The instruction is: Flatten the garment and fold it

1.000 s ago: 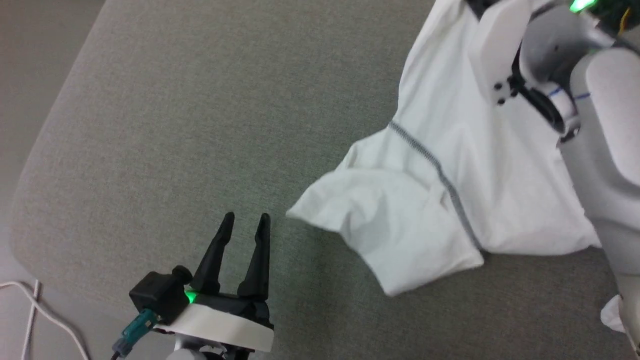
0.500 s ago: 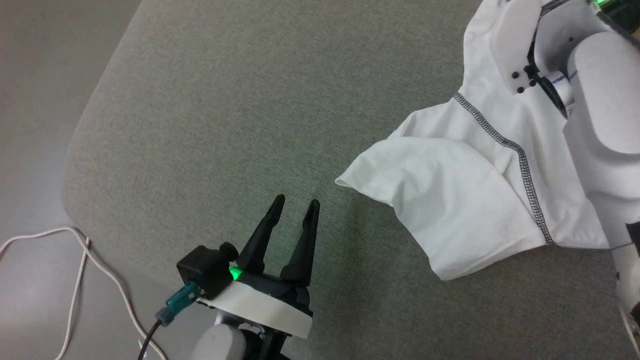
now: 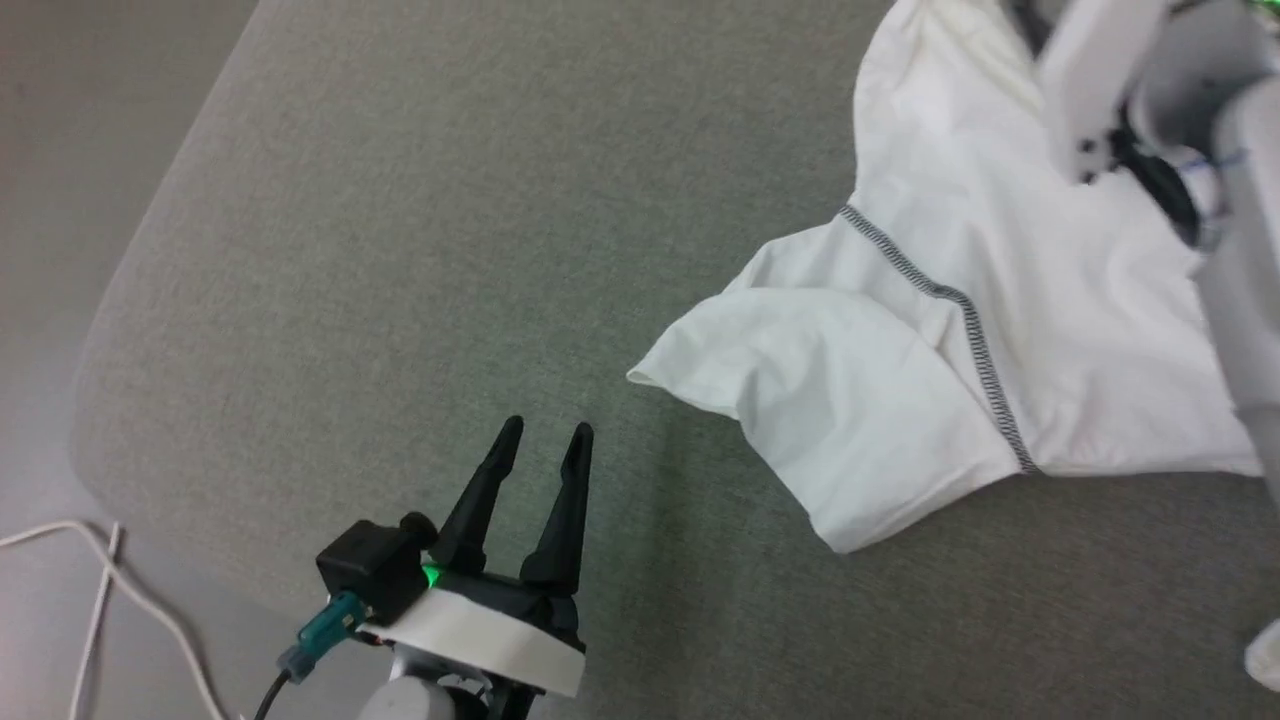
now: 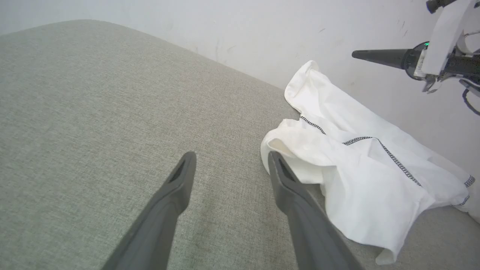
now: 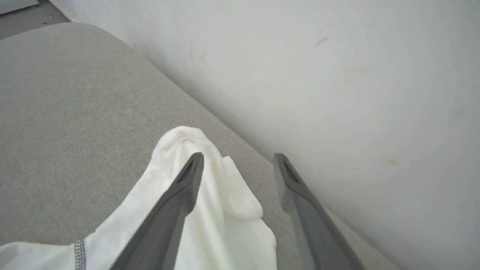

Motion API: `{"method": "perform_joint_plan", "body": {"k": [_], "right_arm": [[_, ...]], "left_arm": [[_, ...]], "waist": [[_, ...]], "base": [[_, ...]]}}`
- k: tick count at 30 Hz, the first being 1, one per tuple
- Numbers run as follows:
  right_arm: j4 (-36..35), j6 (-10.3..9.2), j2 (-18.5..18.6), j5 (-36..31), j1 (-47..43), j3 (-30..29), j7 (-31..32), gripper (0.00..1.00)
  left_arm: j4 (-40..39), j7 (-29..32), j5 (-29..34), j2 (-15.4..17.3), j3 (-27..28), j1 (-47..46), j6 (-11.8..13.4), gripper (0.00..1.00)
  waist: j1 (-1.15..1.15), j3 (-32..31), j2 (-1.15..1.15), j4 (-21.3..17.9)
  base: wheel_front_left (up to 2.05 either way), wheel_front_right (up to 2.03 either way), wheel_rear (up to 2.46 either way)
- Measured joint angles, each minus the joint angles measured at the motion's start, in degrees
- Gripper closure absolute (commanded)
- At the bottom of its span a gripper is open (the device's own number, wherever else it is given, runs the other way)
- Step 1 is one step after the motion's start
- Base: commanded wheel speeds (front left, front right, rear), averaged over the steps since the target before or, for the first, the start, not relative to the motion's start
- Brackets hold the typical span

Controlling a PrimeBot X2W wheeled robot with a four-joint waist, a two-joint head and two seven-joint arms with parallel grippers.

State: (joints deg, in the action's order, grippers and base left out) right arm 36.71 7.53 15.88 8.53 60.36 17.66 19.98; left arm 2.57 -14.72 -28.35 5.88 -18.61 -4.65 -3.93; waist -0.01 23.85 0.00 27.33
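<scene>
The garment (image 3: 900, 390) is a white shirt with a grey-black zigzag seam (image 3: 962, 312). It lies crumpled on the right side of the grey cushioned surface (image 3: 450, 250), near the wall. My left gripper (image 3: 545, 432) is open and empty, hovering over bare fabric just left of the garment (image 4: 360, 172). In its wrist view, my left gripper (image 4: 230, 154) has its right finger close to the garment's folded edge. My right gripper (image 5: 238, 157) is open above the far end of the garment (image 5: 240, 202), whose bunched tip lies beneath its left finger. My pale right forearm (image 3: 1240, 220) covers the garment's right part.
The grey surface has a rounded corner (image 3: 110, 400) at the left, with floor beyond it. A white cable (image 3: 130, 600) lies on the floor at the lower left. A pale wall (image 5: 337, 75) runs along the surface's far edge, close behind the garment.
My right gripper has gone from shut to open, letting go of the garment's far end. The head camera shifted between frames. My left gripper stayed open.
</scene>
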Motion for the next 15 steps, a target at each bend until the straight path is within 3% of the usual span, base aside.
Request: {"method": "perform_joint_plan", "body": {"k": [6, 10, 15], "right_arm": [[-13.4, 0.0, 7.4, 1.9, -16.1, -7.8, 12.4, 0.0], [-23.3, 0.0, 8.5, 3.4, -28.2, -12.1, 22.2, 0.0], [-30.4, 0.0, 8.6, 0.9, -36.0, -16.3, 24.4, 0.0]], "left_arm": [[-2.4, 0.2, 0.1, 1.1, 0.6, 2.9, 1.3, 0.0], [-4.0, 0.7, 0.1, 1.7, 0.8, 4.0, 1.7, 0.0], [-5.2, 1.2, 0.1, 1.8, 0.6, 4.0, 1.7, 0.0]], "waist": [[-0.01, -3.6, 0.0, -3.7], [-0.01, -4.9, 0.0, -6.0], [0.0, -4.6, 0.0, -7.0]], "base": [[0.0, 0.0, 0.0], [0.0, 0.0, 0.0], [0.0, 0.0, 0.0]]}}
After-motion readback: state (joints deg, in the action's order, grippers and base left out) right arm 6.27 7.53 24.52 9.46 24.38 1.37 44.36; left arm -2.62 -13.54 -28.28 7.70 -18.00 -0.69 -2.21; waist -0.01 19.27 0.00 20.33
